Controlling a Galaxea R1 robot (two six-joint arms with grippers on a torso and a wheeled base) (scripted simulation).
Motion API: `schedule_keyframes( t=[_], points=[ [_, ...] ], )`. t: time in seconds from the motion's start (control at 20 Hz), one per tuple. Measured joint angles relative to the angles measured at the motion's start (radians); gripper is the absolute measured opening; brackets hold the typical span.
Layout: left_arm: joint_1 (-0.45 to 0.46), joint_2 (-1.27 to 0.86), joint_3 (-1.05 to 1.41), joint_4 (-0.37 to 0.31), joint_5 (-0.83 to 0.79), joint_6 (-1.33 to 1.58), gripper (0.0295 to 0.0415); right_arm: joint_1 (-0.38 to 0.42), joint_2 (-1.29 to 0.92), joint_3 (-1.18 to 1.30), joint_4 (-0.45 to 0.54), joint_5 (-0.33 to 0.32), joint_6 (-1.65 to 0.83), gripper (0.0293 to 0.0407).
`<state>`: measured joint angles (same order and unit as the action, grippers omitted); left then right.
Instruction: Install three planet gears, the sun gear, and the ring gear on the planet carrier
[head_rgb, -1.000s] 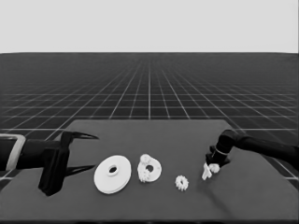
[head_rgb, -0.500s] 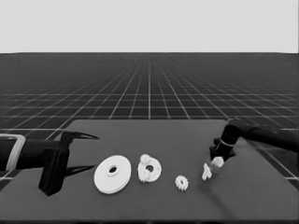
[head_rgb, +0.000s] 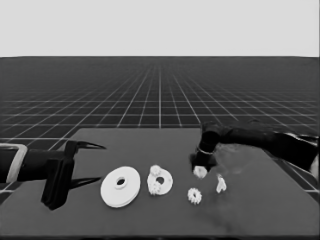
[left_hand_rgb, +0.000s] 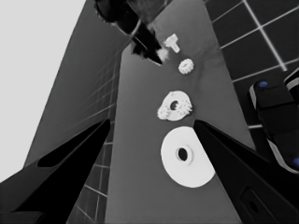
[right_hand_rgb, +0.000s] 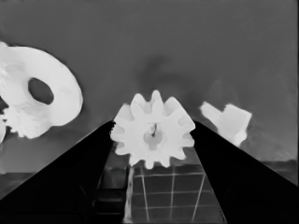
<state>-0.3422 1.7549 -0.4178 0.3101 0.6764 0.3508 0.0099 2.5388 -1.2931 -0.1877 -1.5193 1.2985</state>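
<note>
The right gripper (right_hand_rgb: 152, 133) is gripping one gear (right_hand_rgb: 153, 129) above the table (head_rgb: 260, 210). Another gear (head_rgb: 194, 195) is lying loose, two are sitting on the smaller round part (head_rgb: 160, 181), with the larger round part (head_rgb: 120, 186) beside. The left gripper (head_rgb: 89, 163) is waiting spread wide.

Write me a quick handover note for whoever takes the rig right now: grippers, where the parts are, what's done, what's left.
Right gripper: shut on a small white toothed gear, right of the smaller round part.
Left gripper: parked, open, over the table's left end.
Large white round part: flat on the table, left of centre.
Smaller white round part: beside it, with two gears on it.
One loose gear and a thin white piece lie to the right.
Done: two gears placed.
Left: held gear, loose gear, then the larger round part on top.
</note>
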Motion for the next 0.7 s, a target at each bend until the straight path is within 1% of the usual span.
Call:
schedule_keyframes(
  t=[0.05,0.15,0.4,0.45,0.5,0.6,0.7],
  points=[
    [0.000,0.000,0.000,0.000,0.000,0.000,0.0385,-0.001,0.156,-0.066,0.001,-0.012,0.060,0.0313],
    [0.000,0.000,0.000,0.000,0.000,0.000,0.0385,-0.001,0.305,-0.187,0.005,-0.014,0.069,0.0313],
    [0.000,0.000,0.000,0.000,0.000,0.000,0.0385,-0.002,0.374,-0.268,0.007,-0.013,0.057,0.0313],
    [0.000,0.000,0.000,0.000,0.000,0.000,0.0385,-0.062,0.384,-0.300,-0.055,0.005,0.037,0.0313],
    [0.000,0.000,0.000,0.000,0.000,0.000,0.0385,-0.105,0.391,-0.327,-0.091,0.018,0.022,0.0313],
    [0.000,0.000,0.000,0.000,0.000,0.000,0.0385,-0.141,0.401,-0.359,-0.122,0.034,0.004,0.0313],
    [0.000,0.000,0.000,0.000,0.000,0.000,0.0385,-0.151,0.405,-0.371,-0.133,0.040,-0.002,0.0313]
  ],
)
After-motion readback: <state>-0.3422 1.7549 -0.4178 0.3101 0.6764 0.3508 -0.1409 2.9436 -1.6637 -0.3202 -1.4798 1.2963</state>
